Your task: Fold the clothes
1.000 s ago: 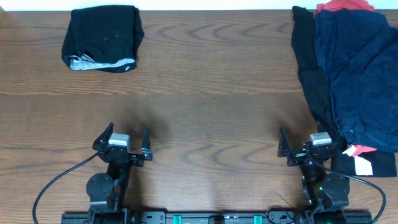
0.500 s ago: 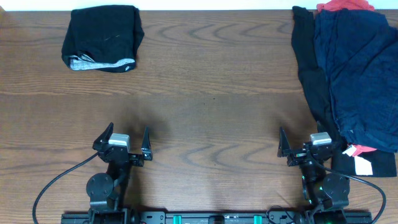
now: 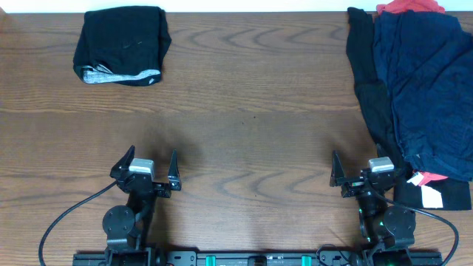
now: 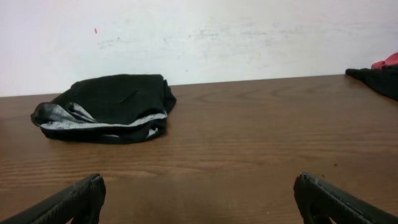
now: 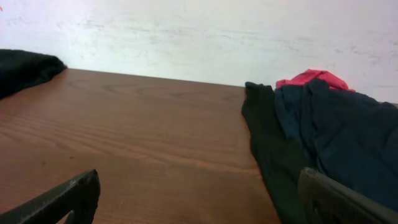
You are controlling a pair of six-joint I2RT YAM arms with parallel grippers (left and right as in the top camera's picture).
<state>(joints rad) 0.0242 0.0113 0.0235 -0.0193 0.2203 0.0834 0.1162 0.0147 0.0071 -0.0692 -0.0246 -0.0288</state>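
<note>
- The left pincer [image 3: 152,158] sits at the near edge with its two dark fingers [image 4: 65,203] spread wide, nothing between them.
- The right pincer [image 3: 363,168] is likewise spread and empty. Its outer finger is at the edge of the heap of cloth as seen from above, and I cannot tell if they touch.
- Both hang above a brown surface [image 3: 251,118] with a bold, wavy wood grain.
- Far from the left pincer, at the back left corner, lies one folded bundle of black shorts [image 3: 122,37]. It is a soft, rounded square, matte, with a strip of pale grey-speckled lining [image 3: 118,74] showing along its near edge.
- At the back right is one loose heap of three colours. A rumpled navy garment [image 3: 429,81] lies on top, a long black garment [image 3: 369,96] trails down its inner side, and a scrap of red cloth [image 3: 410,7] peeks out at the far edge.
- A white label [image 3: 429,196] shows on black cloth at the heap's near end.
- A scuffed white wall [image 4: 217,31] stands behind the surface.
</note>
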